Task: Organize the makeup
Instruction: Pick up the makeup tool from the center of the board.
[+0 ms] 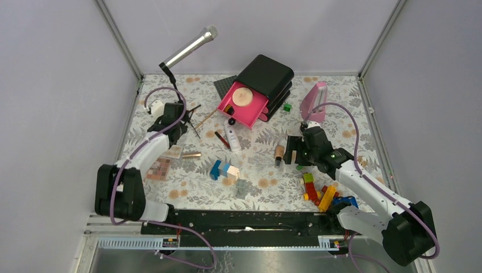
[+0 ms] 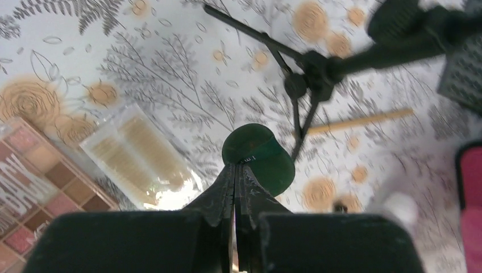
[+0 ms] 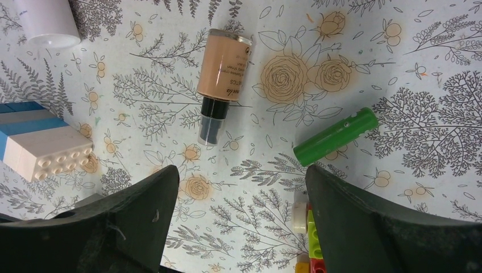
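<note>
While I'm hovering right gripper (image 3: 241, 182) wide-spread above table (image 3: 398, 57), peach bottle (image 3: 224, 68) is lying on side just ahead, black cap (image 3: 211, 122) toward me. Judging it light, rigid, slick, prone to rolling; aiming at body mid-length, across width. Left gripper (image 2: 236, 168) pinched shut, perhaps nipping green disc (image 2: 258, 156).
</note>
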Motion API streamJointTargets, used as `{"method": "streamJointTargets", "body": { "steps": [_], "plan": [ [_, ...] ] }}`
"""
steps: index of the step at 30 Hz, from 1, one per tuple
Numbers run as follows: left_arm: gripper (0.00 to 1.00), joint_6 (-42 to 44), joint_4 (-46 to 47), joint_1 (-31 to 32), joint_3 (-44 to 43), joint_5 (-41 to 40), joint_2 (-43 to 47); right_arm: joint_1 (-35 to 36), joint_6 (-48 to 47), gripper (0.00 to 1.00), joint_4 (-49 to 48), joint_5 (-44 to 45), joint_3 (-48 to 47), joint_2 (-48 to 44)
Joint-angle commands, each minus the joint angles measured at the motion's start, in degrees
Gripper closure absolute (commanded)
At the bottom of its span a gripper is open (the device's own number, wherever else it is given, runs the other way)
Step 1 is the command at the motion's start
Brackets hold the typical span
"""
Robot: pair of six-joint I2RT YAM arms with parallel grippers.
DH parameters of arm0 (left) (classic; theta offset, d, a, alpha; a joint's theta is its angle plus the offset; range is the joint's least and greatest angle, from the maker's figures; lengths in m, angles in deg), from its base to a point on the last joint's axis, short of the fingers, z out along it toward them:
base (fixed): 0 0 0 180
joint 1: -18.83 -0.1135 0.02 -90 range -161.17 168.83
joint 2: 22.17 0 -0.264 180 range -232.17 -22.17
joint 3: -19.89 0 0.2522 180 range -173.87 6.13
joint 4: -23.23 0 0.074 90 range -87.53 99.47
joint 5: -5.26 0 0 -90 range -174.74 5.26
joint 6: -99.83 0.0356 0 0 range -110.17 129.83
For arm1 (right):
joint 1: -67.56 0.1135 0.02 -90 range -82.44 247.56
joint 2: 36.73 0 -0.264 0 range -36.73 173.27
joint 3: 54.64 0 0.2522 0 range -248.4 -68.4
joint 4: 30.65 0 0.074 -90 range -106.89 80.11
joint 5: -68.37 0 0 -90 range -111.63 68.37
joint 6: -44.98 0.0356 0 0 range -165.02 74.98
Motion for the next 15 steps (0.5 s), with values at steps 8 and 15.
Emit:
{"method": "streamJointTargets", "body": {
  "steps": [8,15],
  "plan": [
    [1.00,-2.62,-4.22,16.41,1.27,0.91,14.98,0.27,0.00,0.10,4.09,2.80,-3.11,-5.77],
    [1.00,5.36,0.73,25.40,-15.08,4.01,4.29,0.26,1.29,0.10,4.96,3.72,-3.61,-7.73]
  ]
}}
